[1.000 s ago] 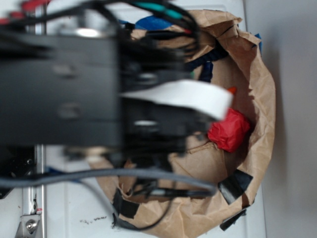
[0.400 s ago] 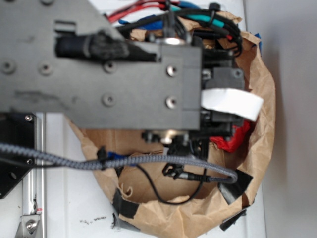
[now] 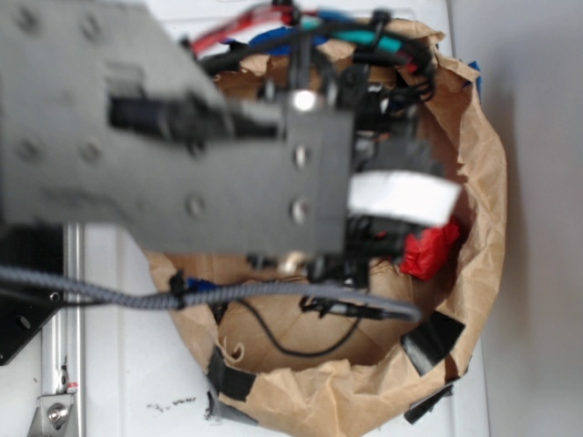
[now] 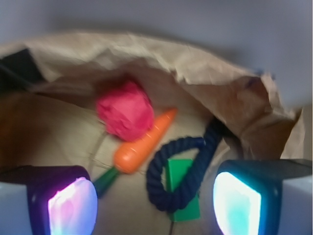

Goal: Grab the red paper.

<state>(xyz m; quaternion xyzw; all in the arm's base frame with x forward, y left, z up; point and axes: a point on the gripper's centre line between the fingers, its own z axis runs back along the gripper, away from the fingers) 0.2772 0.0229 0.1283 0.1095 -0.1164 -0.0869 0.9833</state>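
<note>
Comparing this moment with a second ago, the arm (image 3: 182,137) covers about as much of the brown paper bag (image 3: 483,182) in the exterior view, and the red paper (image 3: 430,253) shows only as a small patch at the lower right of the wrist, just inside the bag's right wall; a second ago most of the ball lay open to view. That suggests the approach is well along, though the grasp is not yet made.

Going left to right in the wrist view, the gripper (image 4: 154,208) has its pads wide apart, the left pad (image 4: 71,205) glowing pink-violet at the bottom edge. Above and to its right sits the red paper (image 4: 124,111), ahead of the jaws and left of their centre. An orange toy carrot (image 4: 144,144) touches its lower right side. Next come a dark blue rope loop (image 4: 183,169) and a green block (image 4: 183,193), then the right pad (image 4: 238,203), glowing cyan.

Judging from this, the gripper needs to shift leftward and forward, or it risks closing on the carrot or rope instead.
</note>
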